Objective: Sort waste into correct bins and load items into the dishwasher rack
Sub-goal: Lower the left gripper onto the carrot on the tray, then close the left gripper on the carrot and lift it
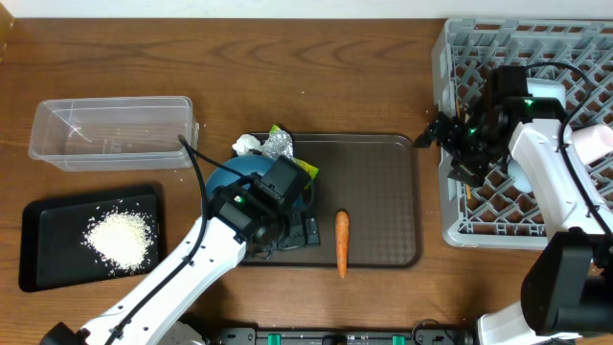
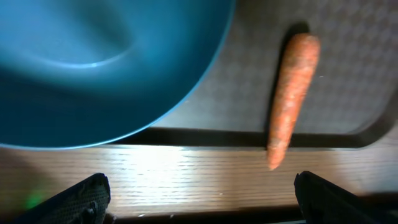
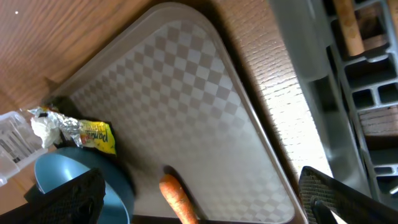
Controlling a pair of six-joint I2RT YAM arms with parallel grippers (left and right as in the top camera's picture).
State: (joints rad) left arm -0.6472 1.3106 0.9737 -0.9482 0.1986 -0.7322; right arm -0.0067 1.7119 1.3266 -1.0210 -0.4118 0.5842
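Evidently the sorting is only partly done. Rice (image 1: 120, 238) lies heaped in the black tray (image 1: 48, 220), well left of the brown tray (image 1: 383, 192). The clear tub (image 1: 110, 129), further back on that side, looks empty, so the dry rubbish has yet to go. The carrot (image 1: 342, 241) lies at the brown tray's near edge, its tip over the rim, just beside the dark-blue bowl (image 2: 93, 62). Tissue (image 1: 247, 146), foil (image 1: 281, 145) and the snack packet (image 3: 94, 133) crowd the tray's far-left corner behind the bowl. The left gripper (image 2: 202, 199) hangs over the tray's near rim between bowl and carrot. Its jaws are spread wide and hold nothing, and it is probably lined up to take the carrot as food waste. The right gripper (image 3: 202, 202), equally wide and empty, hovers off the tray's right edge beside the dishwasher rack (image 1: 493, 238), out of the left arm's way.
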